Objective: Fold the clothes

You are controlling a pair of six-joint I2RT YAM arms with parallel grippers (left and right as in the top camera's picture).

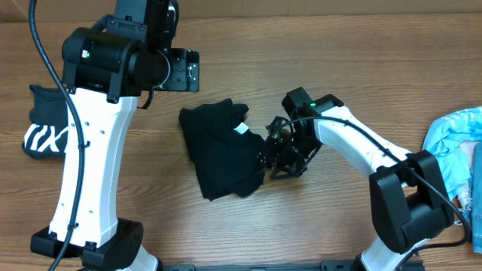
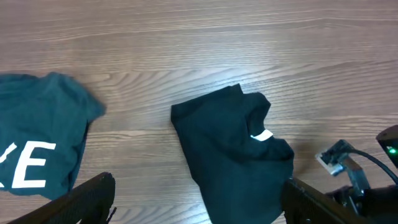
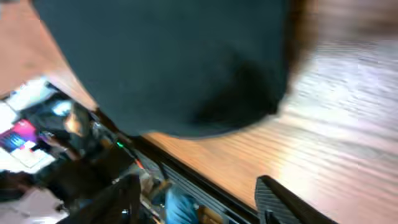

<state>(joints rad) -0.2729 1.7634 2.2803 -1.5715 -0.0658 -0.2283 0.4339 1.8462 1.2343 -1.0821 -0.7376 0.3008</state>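
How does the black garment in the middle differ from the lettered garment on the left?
The black garment is plain, with only a small white label; the lettered garment bears large white print. The black garment lies in the middle beside the right tool; the lettered garment lies far left. Both are dark.

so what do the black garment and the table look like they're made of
Black garment: soft knit fabric, probably cotton jersey, with a matte finish. It lies in limp folds and carries a white label. Table: wood or wood-look laminate, smooth with a slight sheen. Even grain lines run along it, and I cannot tell which of the two it is.
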